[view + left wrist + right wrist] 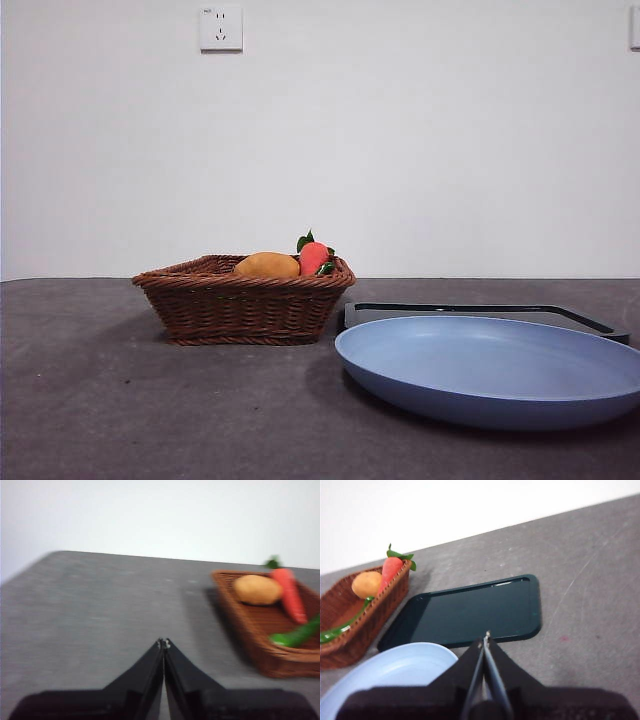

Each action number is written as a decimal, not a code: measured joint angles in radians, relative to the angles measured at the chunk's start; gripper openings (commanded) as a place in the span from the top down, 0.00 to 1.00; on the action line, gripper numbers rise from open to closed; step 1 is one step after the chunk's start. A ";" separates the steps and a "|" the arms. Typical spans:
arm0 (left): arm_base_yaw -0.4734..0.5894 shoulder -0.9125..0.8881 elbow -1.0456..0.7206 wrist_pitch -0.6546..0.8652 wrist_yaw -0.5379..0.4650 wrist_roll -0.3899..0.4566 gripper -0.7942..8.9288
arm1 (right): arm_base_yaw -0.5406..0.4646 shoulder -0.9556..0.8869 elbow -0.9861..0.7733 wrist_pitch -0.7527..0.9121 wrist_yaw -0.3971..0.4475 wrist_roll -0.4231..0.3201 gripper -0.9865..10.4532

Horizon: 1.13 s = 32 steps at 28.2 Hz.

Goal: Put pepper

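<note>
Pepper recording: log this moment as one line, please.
pepper: in basket, with orange fruit and red fruit | blue plate: bare | left gripper: shut, away | right gripper: shut, short of tray

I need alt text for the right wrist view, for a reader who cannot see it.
The shut right gripper hangs short of a dark tray on a grey table. Beside the tray, a wicker basket holds a green pepper, and a blue plate lies nearby.

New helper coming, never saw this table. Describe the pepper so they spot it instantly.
Find the brown wicker basket beside the dark tray. The pepper lies inside it: long, slender, glossy green, unlike the rounded yellow-orange fruit and the red-orange fruit with leaves.
</note>
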 measured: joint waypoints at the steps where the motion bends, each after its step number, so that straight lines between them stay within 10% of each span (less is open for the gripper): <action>1: 0.000 0.000 0.000 0.000 0.034 -0.013 0.91 | 0.000 0.000 0.000 0.000 0.000 0.014 0.90; 17: 0.000 0.013 0.039 -0.038 0.229 -0.273 0.91 | 0.001 0.023 0.086 0.003 -0.002 0.183 0.91; 32: 0.000 0.383 0.417 -0.229 0.491 -0.191 0.91 | 0.009 0.476 0.565 -0.281 -0.214 0.060 0.91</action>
